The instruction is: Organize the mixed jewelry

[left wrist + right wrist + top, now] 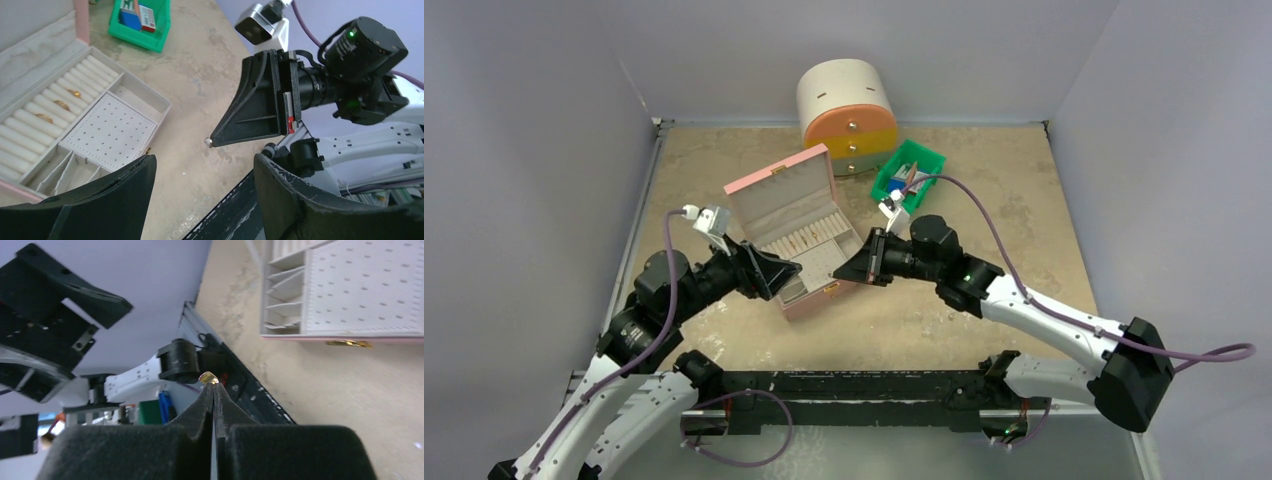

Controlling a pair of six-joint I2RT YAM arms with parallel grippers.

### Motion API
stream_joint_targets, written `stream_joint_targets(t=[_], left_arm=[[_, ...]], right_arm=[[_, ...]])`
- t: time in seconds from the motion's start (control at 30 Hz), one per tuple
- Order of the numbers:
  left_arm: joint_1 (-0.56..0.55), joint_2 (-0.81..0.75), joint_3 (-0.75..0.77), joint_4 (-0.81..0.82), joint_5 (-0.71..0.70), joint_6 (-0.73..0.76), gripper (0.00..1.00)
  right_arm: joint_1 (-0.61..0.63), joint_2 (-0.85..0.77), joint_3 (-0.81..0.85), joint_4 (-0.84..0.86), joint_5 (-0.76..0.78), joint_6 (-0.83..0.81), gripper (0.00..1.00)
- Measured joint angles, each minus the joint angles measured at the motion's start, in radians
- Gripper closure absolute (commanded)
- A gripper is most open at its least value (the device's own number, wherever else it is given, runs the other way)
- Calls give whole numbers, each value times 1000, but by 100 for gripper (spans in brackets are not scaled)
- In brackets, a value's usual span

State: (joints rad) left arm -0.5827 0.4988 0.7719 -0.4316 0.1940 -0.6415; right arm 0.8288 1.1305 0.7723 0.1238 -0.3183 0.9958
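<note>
Top view, jewelry box [789, 215]: pink, lid raised, centre of frame on the table [984, 180].
Top view, left gripper [789, 275]: jaws spread, at the box's lower-left corner.
Top view, right gripper [839, 273]: jaws pressed together, at the box's lower-right edge, facing the left gripper.
Top view, background: round drawer unit [847, 115] at top centre, with a green bin [909, 172] just right of it.
Left wrist view, left gripper: black fingers [100, 200] wide apart along the bottom edge.
Left wrist view, stud [208, 142]: tiny pale bead pinched at the right gripper's tip, centre of frame.
Left wrist view, rings [62, 105]: three, gold-coloured, seated in the ring rolls at left, beside the perforated panel [112, 132].
Right wrist view, right gripper: fingers closed on the stud, which shows gold at their tip, centre of frame.
Right wrist view, surroundings: the box's panel and divided compartments at upper right; the left gripper, open, at upper left.
</note>
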Motion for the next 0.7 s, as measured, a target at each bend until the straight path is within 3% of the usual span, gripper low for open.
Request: stream_joint_targets(t=[0.33, 0.7], left_arm=[[0, 98, 3, 95, 202, 23, 35], [0, 164, 9, 254, 350, -36, 44]], right_arm=[[0, 78, 30, 257, -222, 172, 100], [17, 89, 79, 388, -312, 243, 100]])
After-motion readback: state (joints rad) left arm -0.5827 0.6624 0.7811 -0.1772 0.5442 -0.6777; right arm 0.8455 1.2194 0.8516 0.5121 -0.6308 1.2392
